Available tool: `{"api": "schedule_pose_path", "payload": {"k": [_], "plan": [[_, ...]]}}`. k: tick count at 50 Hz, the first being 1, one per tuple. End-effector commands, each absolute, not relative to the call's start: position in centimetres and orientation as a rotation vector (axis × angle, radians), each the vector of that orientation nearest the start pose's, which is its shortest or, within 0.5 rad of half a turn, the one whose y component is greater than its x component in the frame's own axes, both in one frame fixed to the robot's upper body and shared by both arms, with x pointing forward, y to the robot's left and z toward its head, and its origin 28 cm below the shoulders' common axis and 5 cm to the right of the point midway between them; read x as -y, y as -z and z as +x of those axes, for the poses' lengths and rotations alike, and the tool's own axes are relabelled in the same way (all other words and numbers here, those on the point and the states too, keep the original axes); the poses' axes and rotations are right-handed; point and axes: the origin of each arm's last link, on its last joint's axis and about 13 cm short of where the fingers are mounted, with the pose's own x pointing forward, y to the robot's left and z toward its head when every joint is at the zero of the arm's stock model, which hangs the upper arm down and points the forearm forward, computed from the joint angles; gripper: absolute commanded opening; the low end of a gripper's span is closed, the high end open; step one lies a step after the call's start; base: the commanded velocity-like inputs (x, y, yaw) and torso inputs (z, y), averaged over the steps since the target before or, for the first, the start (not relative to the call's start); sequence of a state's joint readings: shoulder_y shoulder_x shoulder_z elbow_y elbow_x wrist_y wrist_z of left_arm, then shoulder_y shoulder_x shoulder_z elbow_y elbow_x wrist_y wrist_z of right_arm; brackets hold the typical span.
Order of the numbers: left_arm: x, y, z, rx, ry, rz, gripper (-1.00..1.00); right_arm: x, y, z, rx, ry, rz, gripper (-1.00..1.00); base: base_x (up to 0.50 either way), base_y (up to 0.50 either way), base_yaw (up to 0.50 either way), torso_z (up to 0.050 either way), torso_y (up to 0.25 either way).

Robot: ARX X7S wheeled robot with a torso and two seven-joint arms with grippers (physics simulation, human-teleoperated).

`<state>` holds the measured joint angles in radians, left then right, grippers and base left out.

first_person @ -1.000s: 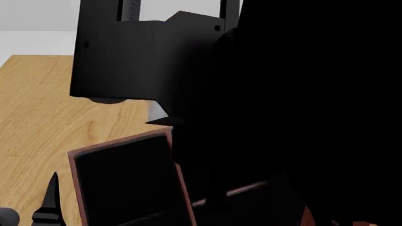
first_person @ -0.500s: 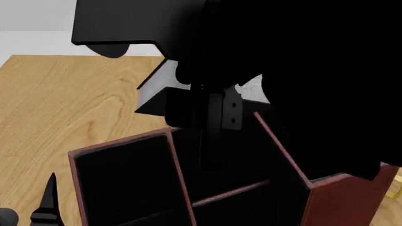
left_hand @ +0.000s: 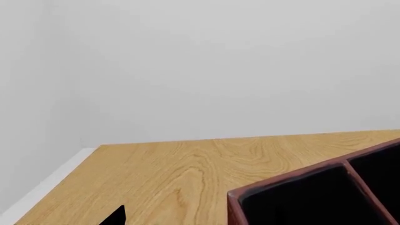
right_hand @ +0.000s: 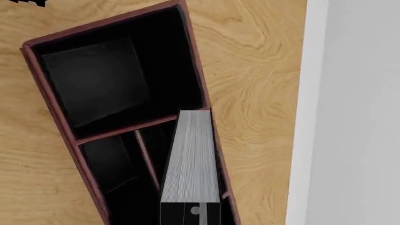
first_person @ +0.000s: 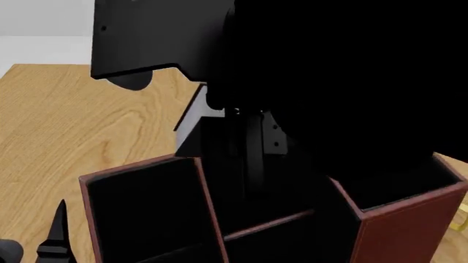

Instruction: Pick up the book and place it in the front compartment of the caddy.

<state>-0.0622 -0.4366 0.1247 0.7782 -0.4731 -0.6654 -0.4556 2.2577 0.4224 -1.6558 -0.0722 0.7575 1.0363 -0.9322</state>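
The caddy (right_hand: 44,70) is a dark-red box with a black inside and thin dividers; it also shows in the head view (first_person: 398,224) and the left wrist view (left_hand: 293,180). My right gripper (right_hand: 190,212) is shut on the book (right_hand: 190,159), whose pale grey page edge faces the camera. The book hangs upright over a narrow cell beside the caddy's long wall, next to a divider. In the head view the book (first_person: 192,118) is just above the caddy's far rim, below my right gripper (first_person: 256,131). My left gripper (first_person: 52,241) is low at the caddy's left, empty.
The wooden table (first_person: 66,126) ends at a pale edge (right_hand: 306,117) close beside the caddy. A small yellow thing (first_person: 461,218) lies at the caddy's right. My black right arm (first_person: 329,66) blocks much of the head view. One left fingertip (left_hand: 116,216) shows over the table.
My right arm has shifted, uncovering the caddy's right side in the head view. The book has come down a little toward the caddy. The left arm has not moved.
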Motion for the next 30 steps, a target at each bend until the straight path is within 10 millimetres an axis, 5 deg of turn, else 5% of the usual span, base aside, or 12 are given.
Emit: {"api": "schedule_pose_path", "payload": {"k": [1, 30], "plan": [[-22.6, -13.6, 18.1, 0.085, -0.002, 0.047, 1.0, 5.4, -44.2, 28.9, -0.501, -0.967, -1.479, -1.0, 0.0, 0.0, 0.0, 0.0, 0.01], [-22.8, -13.4, 17.9, 0.081, -0.011, 0.044, 1.0, 6.0, -40.7, 30.1, -0.549, -0.953, -1.533, -1.0, 0.0, 0.0, 0.0, 0.0, 0.001]]}}
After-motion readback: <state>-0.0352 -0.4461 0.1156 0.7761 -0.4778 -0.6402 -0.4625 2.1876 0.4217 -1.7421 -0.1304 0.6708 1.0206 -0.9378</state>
